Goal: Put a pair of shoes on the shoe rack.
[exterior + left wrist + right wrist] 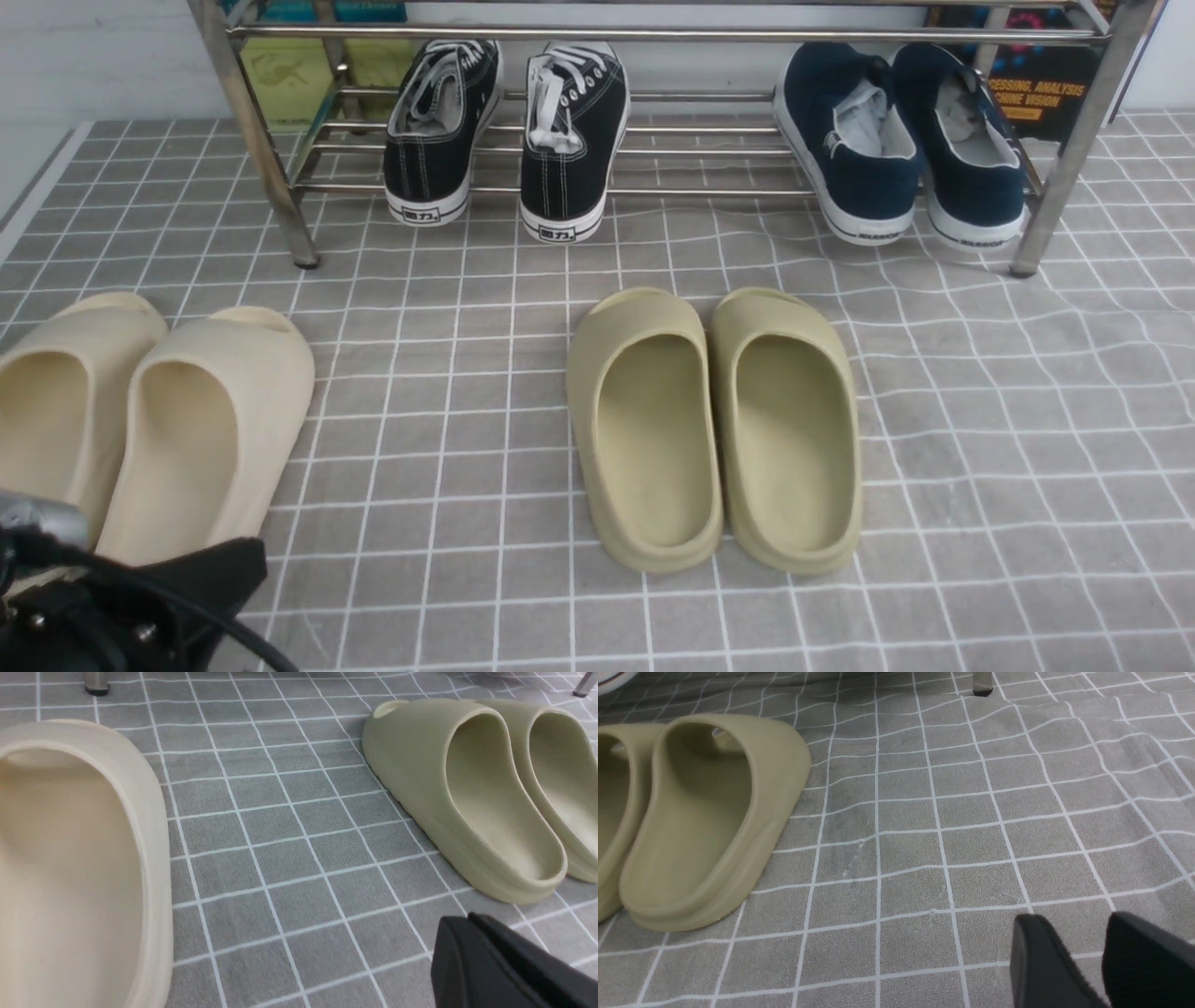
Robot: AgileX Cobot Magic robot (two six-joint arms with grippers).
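Note:
The pair of shoes, two black canvas sneakers (439, 131) (571, 140) with white laces and soles, rests side by side on the lower tubes of the shoe rack (653, 35), left of its middle, heels toward me. Neither gripper touches them. My left gripper (460, 921) is shut and empty, low over the grey gridded cloth between the cream and olive slides. Only the left arm's dark wrist (121, 607) shows in the front view's bottom left corner. My right gripper (1078, 919) is open with nothing between its fingers, above bare cloth to the right of the olive slides.
Two navy sneakers (850, 140) (971, 140) occupy the rack's right end. A pair of olive slides (644, 429) (789, 429) lies mid-floor, and a cream pair (56, 411) (205, 420) at the near left. Rack legs (271, 177) (1074, 159) stand on the wrinkled cloth.

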